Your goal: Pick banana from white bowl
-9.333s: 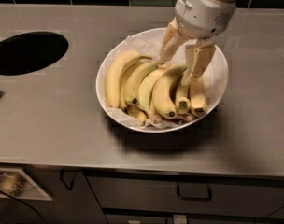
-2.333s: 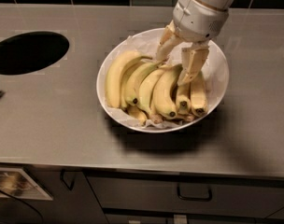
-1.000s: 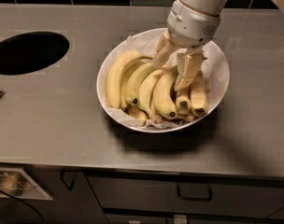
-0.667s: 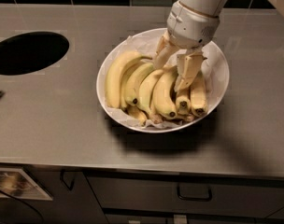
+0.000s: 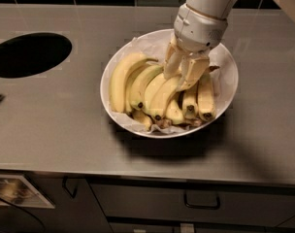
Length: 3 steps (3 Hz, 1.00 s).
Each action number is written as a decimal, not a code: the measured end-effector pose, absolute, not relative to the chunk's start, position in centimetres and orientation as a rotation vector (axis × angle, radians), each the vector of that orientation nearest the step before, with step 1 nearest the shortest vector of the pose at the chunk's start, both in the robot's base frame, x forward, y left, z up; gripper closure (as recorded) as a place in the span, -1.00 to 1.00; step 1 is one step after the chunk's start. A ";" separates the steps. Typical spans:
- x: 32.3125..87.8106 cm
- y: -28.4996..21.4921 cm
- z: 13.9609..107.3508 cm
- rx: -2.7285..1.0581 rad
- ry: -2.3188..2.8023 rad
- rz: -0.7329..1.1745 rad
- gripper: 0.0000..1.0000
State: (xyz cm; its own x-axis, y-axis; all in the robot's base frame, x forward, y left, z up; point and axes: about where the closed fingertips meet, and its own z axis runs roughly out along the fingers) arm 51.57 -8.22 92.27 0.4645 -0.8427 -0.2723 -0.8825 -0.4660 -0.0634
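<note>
Steel counter (image 5: 65,130) carries the white bowl (image 5: 226,69), where the part-open pincer (image 5: 179,78) straddles the top of the banana (image 5: 162,99).

A grey metal counter (image 5: 60,130) carried a white bowl (image 5: 228,76) right of its centre, nearer the back edge. A round dark hole (image 5: 30,55) sat near the left edge. The gripper (image 5: 181,79) was down inside the bowl.
</note>
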 end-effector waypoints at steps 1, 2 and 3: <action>51.6 -8.2 92.3 -2.516 1.501 0.301 0.96; 52.1 -8.2 93.1 -2.443 1.457 0.228 1.00; 52.2 -8.7 94.6 -2.352 1.398 0.140 1.00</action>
